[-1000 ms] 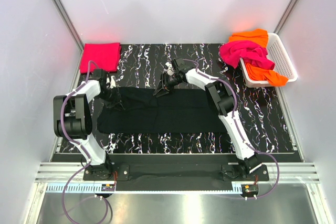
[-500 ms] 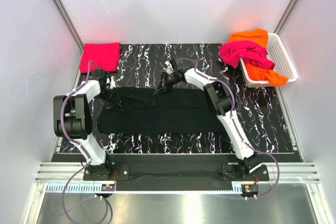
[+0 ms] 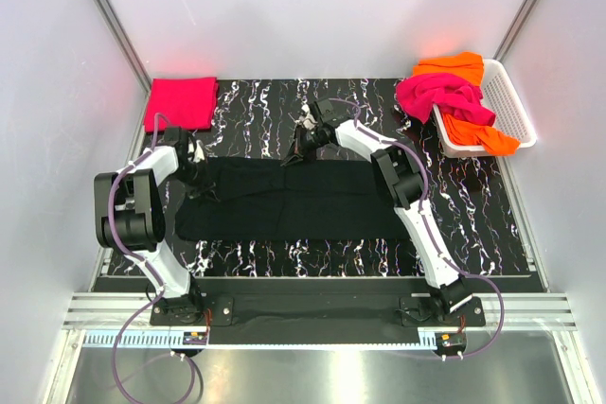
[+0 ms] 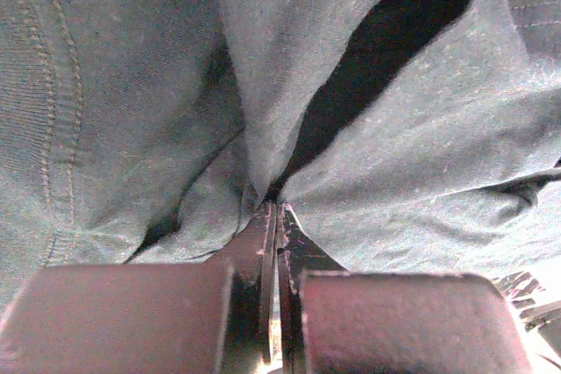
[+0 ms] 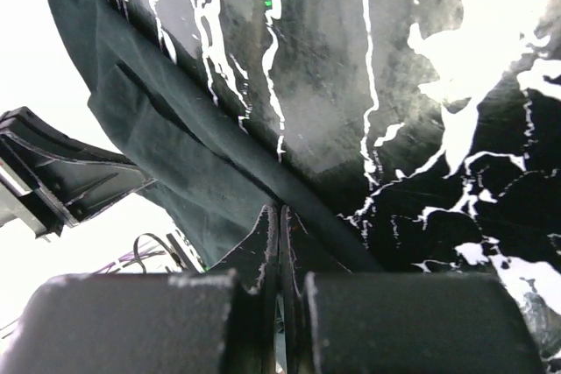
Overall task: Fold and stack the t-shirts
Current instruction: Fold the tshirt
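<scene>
The large black t-shirt [image 3: 284, 201] lies as a long folded band across the middle of the black marbled table [image 3: 473, 205]. My left gripper [image 3: 197, 180] is shut on its left end; the left wrist view shows cloth [image 4: 368, 172] bunched at the closed tips. My right gripper [image 3: 292, 155] is shut on the shirt's far edge near the middle, lifting it slightly; the cloth [image 5: 166, 146] shows in the right wrist view. A folded red-pink shirt [image 3: 180, 102] lies at the far left corner. A magenta shirt [image 3: 437, 96] and an orange shirt [image 3: 454, 65] hang over the basket.
The white lattice basket [image 3: 507, 106] stands at the far right corner of the table. White walls close in the left, back and right sides. The arm bases sit on a rail at the near edge.
My right gripper has moved a little away from me and to the right with the shirt's far edge. My left gripper has barely moved.
</scene>
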